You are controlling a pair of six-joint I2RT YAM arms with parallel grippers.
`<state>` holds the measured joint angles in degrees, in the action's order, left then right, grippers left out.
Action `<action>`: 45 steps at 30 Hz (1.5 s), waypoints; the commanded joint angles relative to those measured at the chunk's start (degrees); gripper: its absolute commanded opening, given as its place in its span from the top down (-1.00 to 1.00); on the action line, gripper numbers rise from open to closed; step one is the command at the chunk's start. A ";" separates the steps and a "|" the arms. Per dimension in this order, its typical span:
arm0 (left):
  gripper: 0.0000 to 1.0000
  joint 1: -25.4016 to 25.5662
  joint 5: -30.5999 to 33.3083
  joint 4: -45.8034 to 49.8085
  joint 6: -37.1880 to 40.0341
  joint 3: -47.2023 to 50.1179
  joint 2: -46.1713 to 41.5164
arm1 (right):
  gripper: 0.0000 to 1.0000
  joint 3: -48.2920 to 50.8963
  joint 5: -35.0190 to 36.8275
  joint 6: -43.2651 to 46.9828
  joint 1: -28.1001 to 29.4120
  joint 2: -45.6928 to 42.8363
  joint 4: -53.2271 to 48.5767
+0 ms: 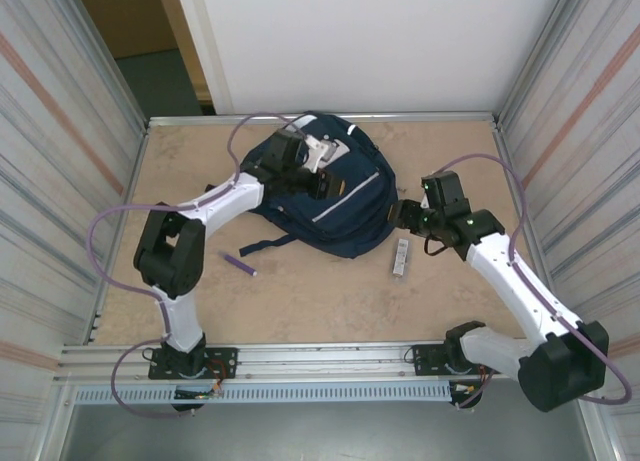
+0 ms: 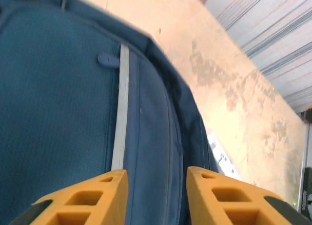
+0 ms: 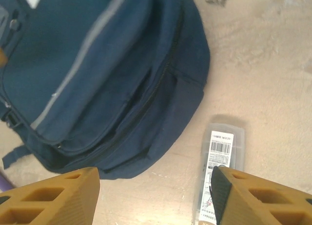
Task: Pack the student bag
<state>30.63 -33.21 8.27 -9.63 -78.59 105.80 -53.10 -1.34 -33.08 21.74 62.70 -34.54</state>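
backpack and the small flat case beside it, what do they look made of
Backpack: woven cloth, probably nylon or polyester, matte navy; a fine weave, stitched seams and soft folds show. Its stripe: smooth pale grey tape, possibly reflective. Case: seemingly clear rigid plastic, slightly glossy, with rounded see-through edges around a white printed barcode label, likely paper.
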 commanded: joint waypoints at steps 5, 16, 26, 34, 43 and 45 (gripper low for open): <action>0.12 -3.89 13.89 4.76 -8.61 8.19 -11.85 | -0.24 -3.26 3.50 7.68 7.76 4.39 4.55; 0.03 -13.53 15.69 5.42 -17.18 10.47 -4.93 | -0.24 -12.23 5.01 6.32 18.89 19.94 8.19; 0.00 -14.20 22.84 8.78 -22.48 8.51 0.04 | -0.24 -11.46 6.60 2.81 21.39 25.41 7.95; 0.02 -14.65 26.07 8.78 -25.89 9.62 0.54 | -0.24 -12.02 6.97 2.64 21.58 27.29 7.56; 1.00 -14.90 22.43 7.38 -27.09 9.85 -0.93 | -0.23 -13.48 6.00 2.06 21.47 32.49 8.37; 1.00 -14.90 22.86 6.94 -27.33 12.31 -4.19 | -0.21 -13.78 4.77 2.77 19.95 34.71 9.10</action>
<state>16.12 -11.03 14.00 -36.38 -68.64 105.89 -65.17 3.38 -29.74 42.87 94.76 -25.65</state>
